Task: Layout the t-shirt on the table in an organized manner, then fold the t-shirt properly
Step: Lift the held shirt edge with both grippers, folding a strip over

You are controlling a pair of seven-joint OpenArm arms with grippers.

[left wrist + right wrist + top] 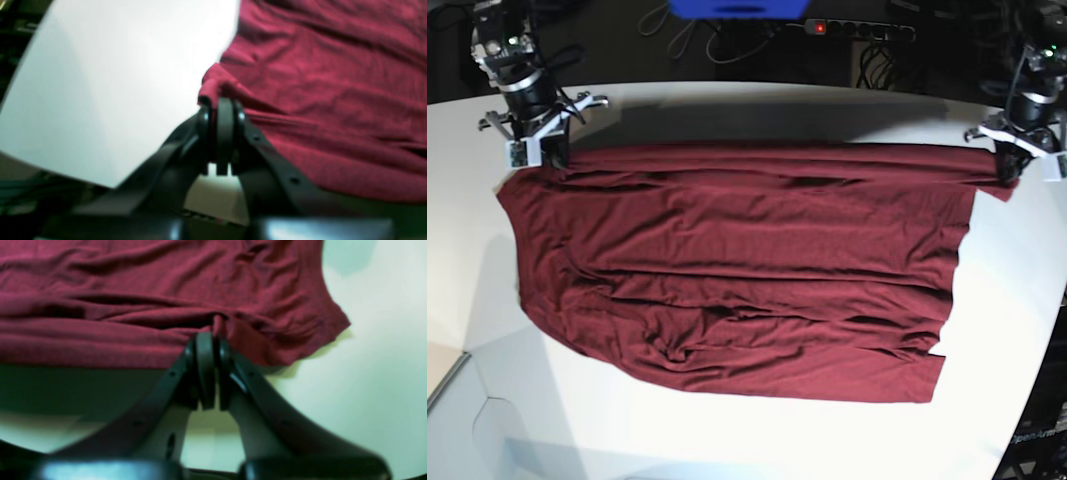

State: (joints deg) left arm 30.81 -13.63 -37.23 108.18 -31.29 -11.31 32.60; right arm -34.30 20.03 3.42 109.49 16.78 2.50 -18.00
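The dark maroon t-shirt (737, 270) lies spread wide across the white table (757, 440), wrinkled toward its near edge. My left gripper (1010, 168), on the right of the base view, is shut on the shirt's far right corner; the left wrist view shows its jaws (223, 106) pinching a fold of the t-shirt (333, 93). My right gripper (554, 160), on the left of the base view, is shut on the far left corner; the right wrist view shows it (208, 340) closed on a bunched fold of the t-shirt (133, 306). The far edge is stretched taut between both grippers.
A power strip (859, 30) and cables lie on the dark floor beyond the table's far edge. A blue object (737, 8) sits at the top. The table's curved edge drops off at the near left (457, 370) and at the right (1037, 400).
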